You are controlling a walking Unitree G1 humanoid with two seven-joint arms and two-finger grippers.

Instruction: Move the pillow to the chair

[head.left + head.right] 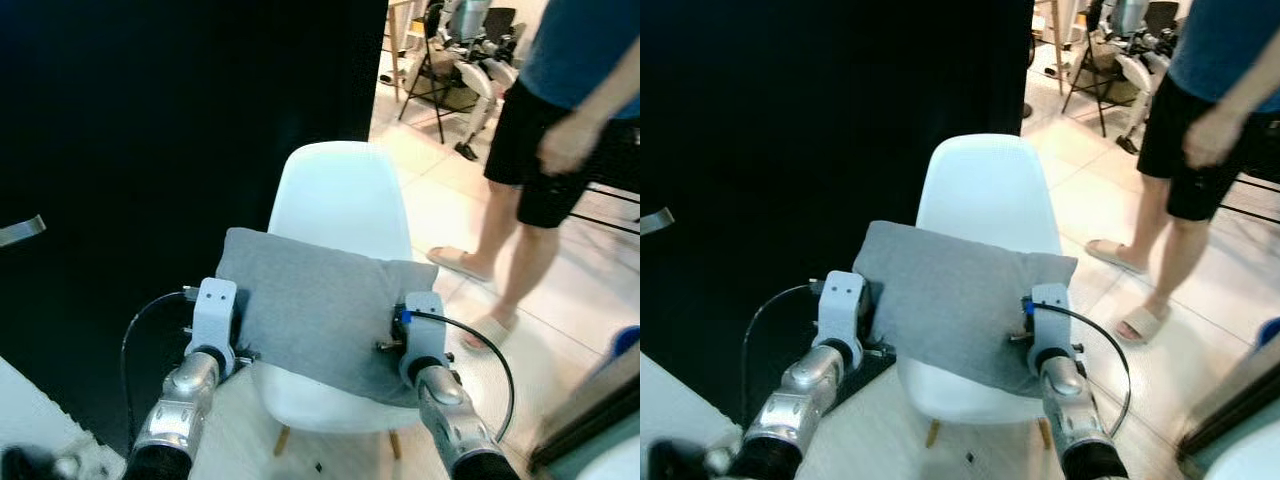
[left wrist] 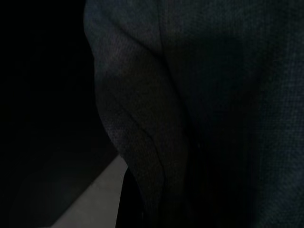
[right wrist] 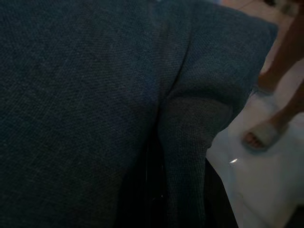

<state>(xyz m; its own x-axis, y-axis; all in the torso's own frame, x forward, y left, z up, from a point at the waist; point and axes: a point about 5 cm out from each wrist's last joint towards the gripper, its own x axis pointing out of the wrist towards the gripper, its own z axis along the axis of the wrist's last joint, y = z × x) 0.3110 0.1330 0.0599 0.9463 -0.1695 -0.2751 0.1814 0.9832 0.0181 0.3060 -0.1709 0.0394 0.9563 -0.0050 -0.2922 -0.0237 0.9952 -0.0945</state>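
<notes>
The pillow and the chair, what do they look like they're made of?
The pillow looks like soft grey woven cloth: the right wrist view shows a fine weave and folds. The chair looks like smooth moulded white plastic, faintly glossy, in one curved shell; its legs seem wooden.

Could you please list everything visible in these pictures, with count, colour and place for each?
pillow: one, grey, held between both grippers above the chair seat.
chair: one, white, directly ahead against a black curtain.
person: one, blue top, black shorts, sandals, standing on the pale floor to the right.
folding chair: one, black, far background.
left gripper: one, at the pillow's left edge.
right gripper: one, at the pillow's right edge.
</notes>
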